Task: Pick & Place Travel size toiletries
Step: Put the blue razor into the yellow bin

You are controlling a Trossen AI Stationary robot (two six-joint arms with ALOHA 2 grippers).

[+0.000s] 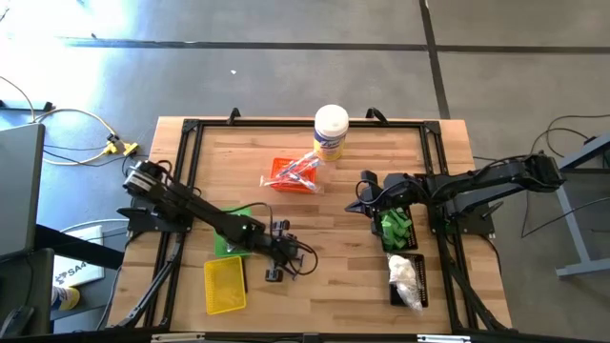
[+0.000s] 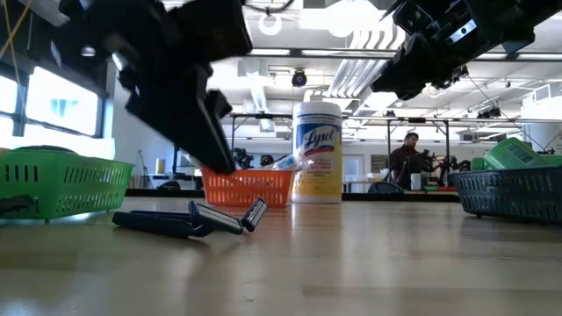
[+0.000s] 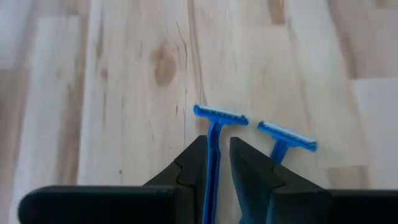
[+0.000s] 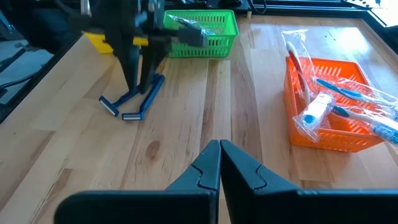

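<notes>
Here left gripper (image 3: pixel 217 163) narrowly parted, empty, above blue razors on table; right gripper (image 4: pixel 219 163) closed, empty.

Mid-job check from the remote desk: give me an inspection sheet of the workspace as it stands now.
Surface: wooden table, bare around the centre.
Job's things: two blue razors lying side by side on the wood; wrapped toothbrushes in the orange tray; green bottles in the black tray; white fluffy bags below them.
Clutter: Lysol canister standing upright; green tray; yellow tray.
Grippers: left gripper slightly open, empty, above the razors; right gripper shut, empty, above the table.
Cables: yellow and white leads on the floor left of the table.
Surroundings: a person far behind, in the low view.
</notes>
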